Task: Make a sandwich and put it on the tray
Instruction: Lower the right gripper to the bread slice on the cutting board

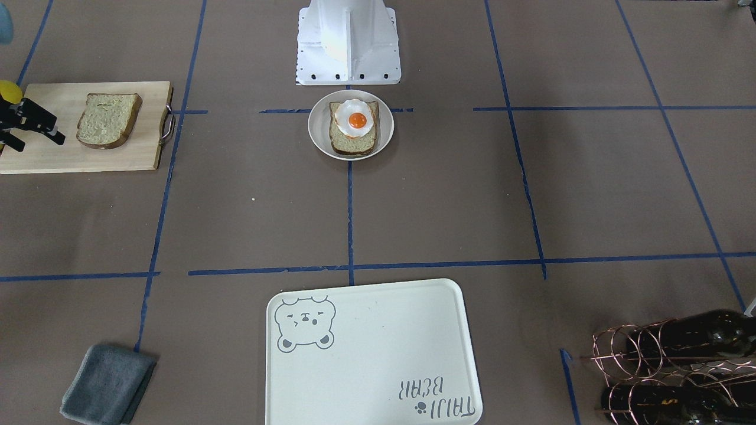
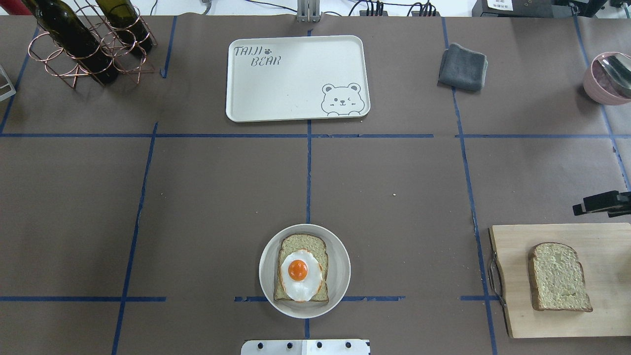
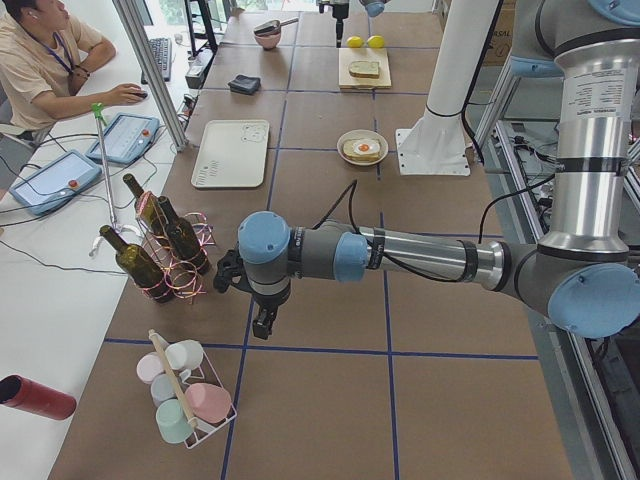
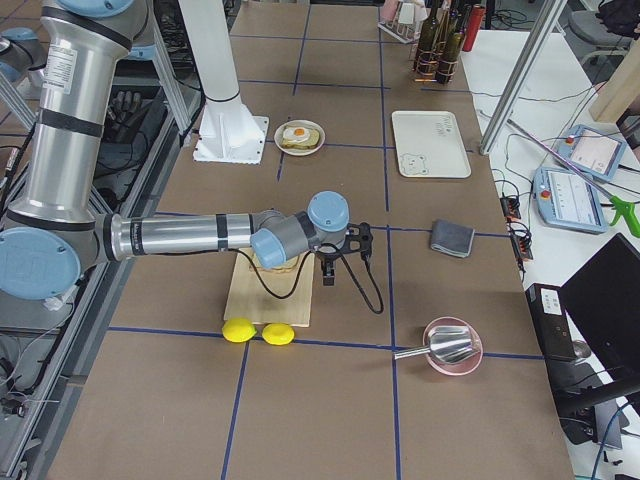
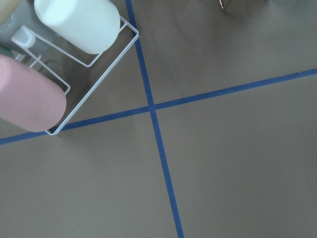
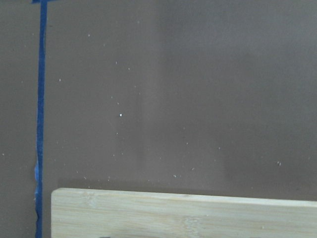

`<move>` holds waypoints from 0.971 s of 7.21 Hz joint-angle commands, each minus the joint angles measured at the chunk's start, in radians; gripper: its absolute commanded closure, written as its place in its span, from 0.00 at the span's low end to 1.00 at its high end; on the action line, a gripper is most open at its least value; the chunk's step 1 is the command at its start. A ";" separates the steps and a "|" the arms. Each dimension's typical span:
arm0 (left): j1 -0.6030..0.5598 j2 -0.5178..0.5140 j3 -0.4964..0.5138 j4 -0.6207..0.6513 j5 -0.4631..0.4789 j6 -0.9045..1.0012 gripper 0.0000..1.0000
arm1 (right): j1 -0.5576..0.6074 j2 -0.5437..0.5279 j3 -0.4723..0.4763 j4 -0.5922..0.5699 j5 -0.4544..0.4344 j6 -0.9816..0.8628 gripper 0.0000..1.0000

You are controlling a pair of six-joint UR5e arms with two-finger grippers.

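On plate (image 2: 341, 276), sandwich (image 2: 300, 268) topless, tray (image 2: 296, 79) well apart

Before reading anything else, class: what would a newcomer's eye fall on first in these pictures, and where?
The fried egg, orange yolk up, stands out on a bread slice on the round white plate near the robot's base. A second slice lies alone on the wooden cutting board to the robot's right, and the bear-face tray sits bare on the far side.
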 commanded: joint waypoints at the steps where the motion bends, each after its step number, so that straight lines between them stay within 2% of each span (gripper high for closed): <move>1: 0.000 0.000 -0.001 -0.001 0.000 -0.002 0.00 | -0.150 -0.056 0.000 0.097 -0.059 0.172 0.10; 2: 0.000 0.000 0.001 -0.001 0.000 -0.002 0.00 | -0.180 -0.068 -0.006 0.138 -0.067 0.218 0.16; 3: 0.000 0.002 -0.001 -0.001 0.000 -0.002 0.00 | -0.227 -0.068 -0.007 0.143 -0.119 0.262 0.19; 6: 0.000 0.000 -0.007 -0.004 0.000 -0.002 0.00 | -0.263 -0.102 -0.009 0.145 -0.125 0.263 0.27; 7: 0.000 0.000 -0.009 -0.004 0.000 -0.002 0.00 | -0.261 -0.117 -0.009 0.154 -0.125 0.258 0.33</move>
